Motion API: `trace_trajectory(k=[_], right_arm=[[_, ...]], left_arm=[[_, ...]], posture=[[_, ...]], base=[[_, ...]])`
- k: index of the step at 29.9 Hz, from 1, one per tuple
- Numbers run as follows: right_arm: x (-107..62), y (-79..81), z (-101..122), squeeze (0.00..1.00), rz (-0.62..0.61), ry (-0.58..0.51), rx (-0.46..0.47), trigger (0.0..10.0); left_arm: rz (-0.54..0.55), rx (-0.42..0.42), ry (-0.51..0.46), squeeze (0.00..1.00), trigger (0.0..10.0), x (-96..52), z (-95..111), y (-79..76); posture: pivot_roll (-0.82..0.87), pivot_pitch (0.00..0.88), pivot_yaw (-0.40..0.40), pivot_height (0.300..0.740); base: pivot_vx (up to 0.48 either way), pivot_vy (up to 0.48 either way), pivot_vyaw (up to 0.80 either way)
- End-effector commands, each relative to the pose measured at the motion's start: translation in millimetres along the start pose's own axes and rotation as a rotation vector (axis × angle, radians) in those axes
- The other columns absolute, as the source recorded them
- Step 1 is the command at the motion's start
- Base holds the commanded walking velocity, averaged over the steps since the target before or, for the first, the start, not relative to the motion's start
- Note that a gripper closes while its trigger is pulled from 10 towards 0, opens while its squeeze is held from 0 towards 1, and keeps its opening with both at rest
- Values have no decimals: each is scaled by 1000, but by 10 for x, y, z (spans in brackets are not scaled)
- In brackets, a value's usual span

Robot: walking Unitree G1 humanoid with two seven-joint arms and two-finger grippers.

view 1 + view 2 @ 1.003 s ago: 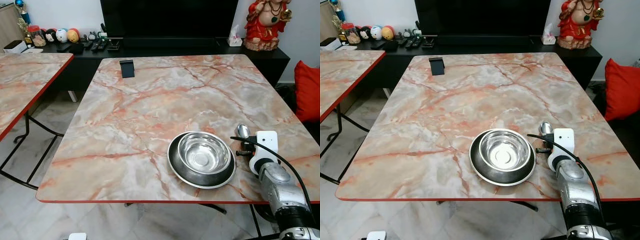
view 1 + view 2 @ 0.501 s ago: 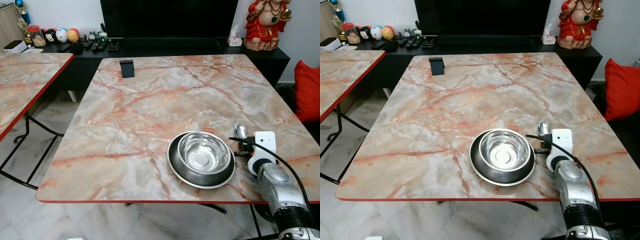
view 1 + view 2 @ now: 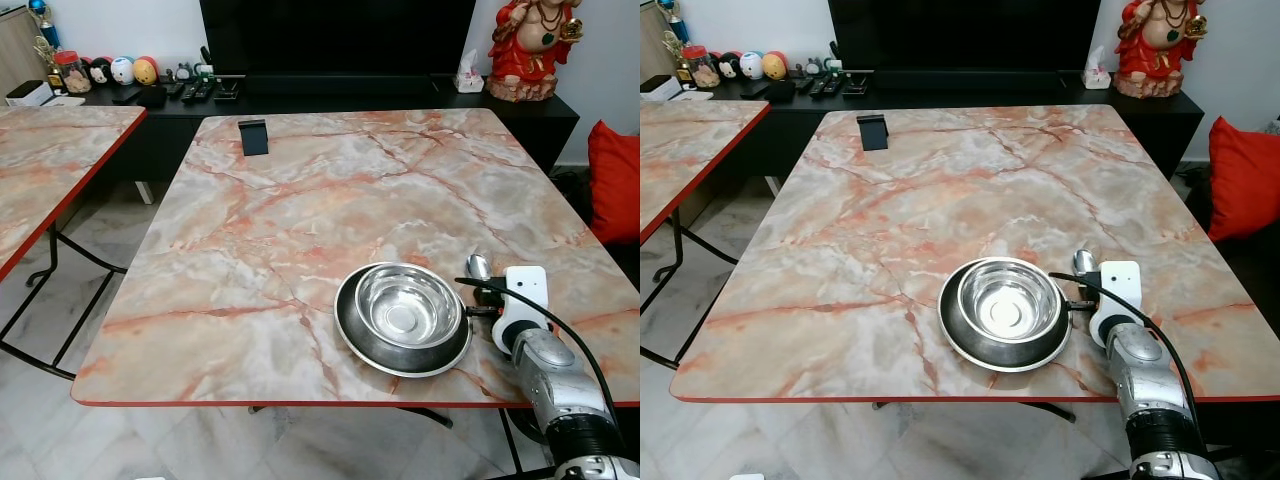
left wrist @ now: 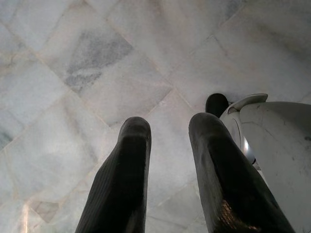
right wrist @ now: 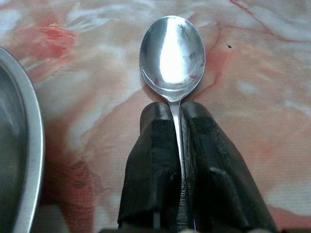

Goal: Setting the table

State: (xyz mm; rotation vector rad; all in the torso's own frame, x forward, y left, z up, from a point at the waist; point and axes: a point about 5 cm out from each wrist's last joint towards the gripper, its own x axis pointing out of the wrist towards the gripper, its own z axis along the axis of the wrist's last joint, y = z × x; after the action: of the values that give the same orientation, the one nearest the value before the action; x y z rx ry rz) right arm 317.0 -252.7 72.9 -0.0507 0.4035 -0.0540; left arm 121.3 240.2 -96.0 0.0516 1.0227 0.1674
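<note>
In the left eye view, a steel bowl (image 3: 410, 305) sits inside a round steel plate (image 3: 372, 345) near the middle of the front edge of the marble-patterned counter (image 3: 300, 200). Just beside the plate's right rim, the right hand (image 3: 484, 293) reaches in low over the counter, holding a spoon (image 3: 478, 267) whose bowl points away from the robot. A small black stand (image 3: 254, 136) stands near the counter's far left edge. Behind it runs a dark sideboard (image 3: 540, 110) carrying a red figurine (image 3: 528, 45) and a tissue box (image 3: 469, 78). A second counter (image 3: 50, 160) stands to the left.

The right eye view shows the same layout, with the spoon (image 3: 1083, 262) close to the plate (image 3: 970, 345) but apart from it.

In the left wrist view, the left hand (image 4: 167, 145) hangs over the pale tiled floor (image 4: 73, 73), its two fingers (image 4: 126, 165) spread with nothing between them.

In the right wrist view, the right hand (image 5: 177, 116) is clamped on the spoon's handle just below its shiny bowl (image 5: 172, 53), above the counter, with the plate's rim (image 5: 29, 145) alongside.
</note>
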Motion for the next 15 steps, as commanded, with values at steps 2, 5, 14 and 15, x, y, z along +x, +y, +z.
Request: trace_trajectory(k=[2, 5, 14, 15], right_arm=[[0, 44, -54, 0, 15, 16, 0, 10000], [2, 45, -57, 0, 16, 19, 1, 10000], [1, 63, -80, 0, 23, 27, 4, 10000], [1, 63, -76, 0, 23, 26, 6, 10000]], left_arm=[[4, 0, 30, 0, 10000, -13, -59, 31], [4, 1, 30, 0, 10000, -13, -59, 31], [4, 1, 30, 0, 10000, -13, -59, 33], [4, 2, 29, 0, 10000, -13, -58, 32]], posture=[[-88, 0, 38, 732], [-88, 0, 38, 732], [-90, 0, 40, 732], [-87, 0, 39, 732]], base=[[0, 0, 0], [0, 0, 0], [0, 0, 0], [0, 0, 0]])
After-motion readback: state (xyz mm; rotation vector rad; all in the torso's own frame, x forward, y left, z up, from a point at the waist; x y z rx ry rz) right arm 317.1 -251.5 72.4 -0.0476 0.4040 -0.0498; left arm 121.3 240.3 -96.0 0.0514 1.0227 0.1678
